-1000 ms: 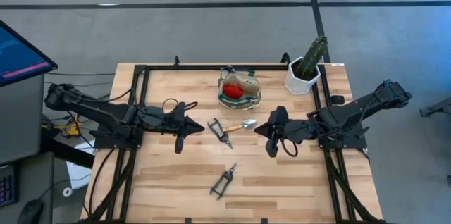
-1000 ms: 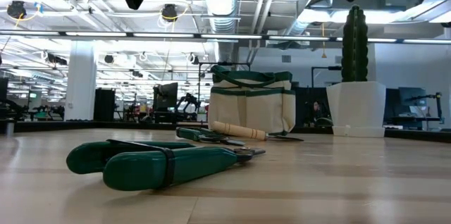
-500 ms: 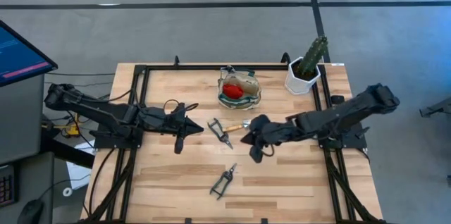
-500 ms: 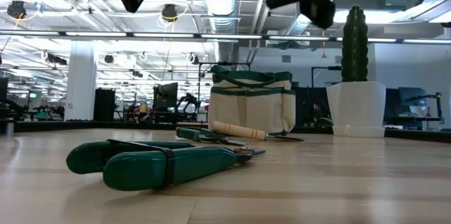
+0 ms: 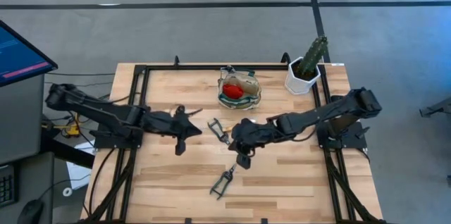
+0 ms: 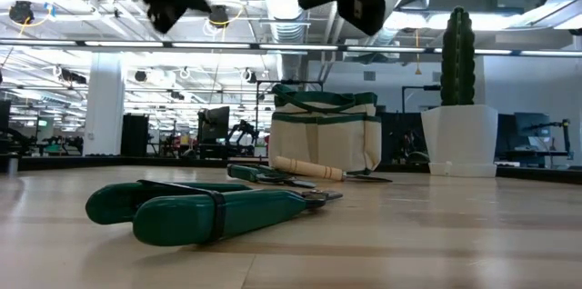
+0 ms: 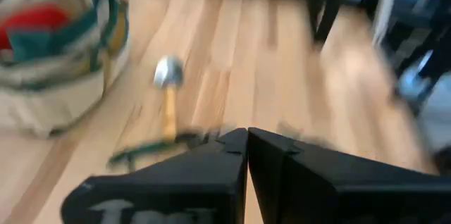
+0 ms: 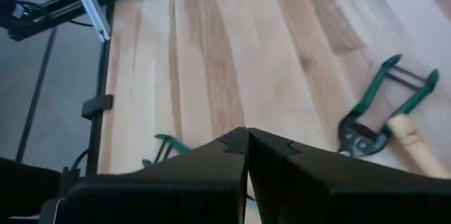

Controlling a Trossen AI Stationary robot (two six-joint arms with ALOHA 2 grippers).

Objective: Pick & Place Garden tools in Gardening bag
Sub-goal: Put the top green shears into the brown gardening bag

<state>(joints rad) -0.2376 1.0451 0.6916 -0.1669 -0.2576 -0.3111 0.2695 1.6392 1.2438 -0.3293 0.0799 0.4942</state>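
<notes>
The cream gardening bag point(image 5: 240, 89) with green trim stands at the table's far middle, a red-headed tool point(image 5: 232, 91) inside it. Green-handled shears point(image 5: 220, 131) lie in front of the bag. Beside them lies a wooden-handled trowel point(image 7: 168, 94), which my right arm covers in the high view. A second pair of shears point(image 5: 224, 180) lies nearer the front edge. My right gripper point(image 5: 242, 159) hangs shut above the table's middle, between the two pairs of shears. My left gripper point(image 5: 198, 131) is shut, in the air left of the far shears. Neither holds anything.
A white pot with a green cactus point(image 5: 305, 70) stands at the far right corner. A black frame point(image 5: 141, 76) runs along the table's left, far and right sides. Bare wood lies at the front left and front right.
My right gripper has swept from the right side toward the table's left and downward, over the trowel, to above the middle, turning as it went. My left gripper has tipped its nose down a little in place. The tools and bag have stayed put.
</notes>
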